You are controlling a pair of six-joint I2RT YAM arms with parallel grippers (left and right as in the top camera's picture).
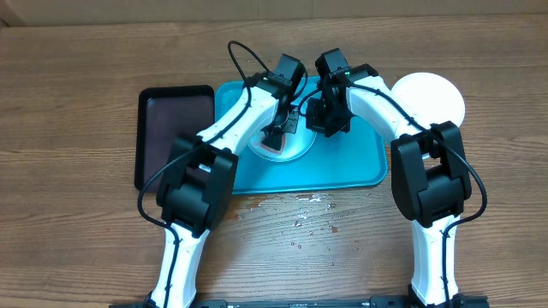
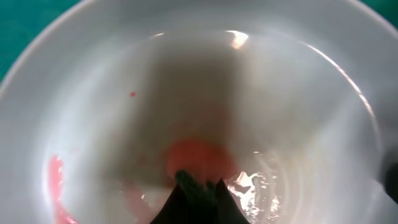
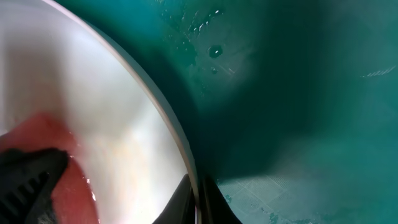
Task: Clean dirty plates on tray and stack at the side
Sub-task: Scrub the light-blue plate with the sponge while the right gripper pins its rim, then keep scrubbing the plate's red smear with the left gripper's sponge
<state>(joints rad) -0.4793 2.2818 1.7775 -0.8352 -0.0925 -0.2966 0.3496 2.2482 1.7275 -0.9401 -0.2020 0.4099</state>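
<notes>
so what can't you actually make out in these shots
Overhead: the arms cover most of the plate on the tray, so its smears and anything stacked under it are hidden.
Left wrist: the left gripper is cut off by the bottom edge; open or shut, unclear.
Right wrist: the red patch at lower left is blurred; smear or wiper, cannot tell.

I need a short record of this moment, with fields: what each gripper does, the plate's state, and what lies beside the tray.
left gripper: shut on a dark sponge, pressed on the inside of the plate
right gripper: pinches that plate's rim
plate: on the turquoise tray, red smear on it
white plate: on the table, right of the tray
black tray: left of the tray
</notes>
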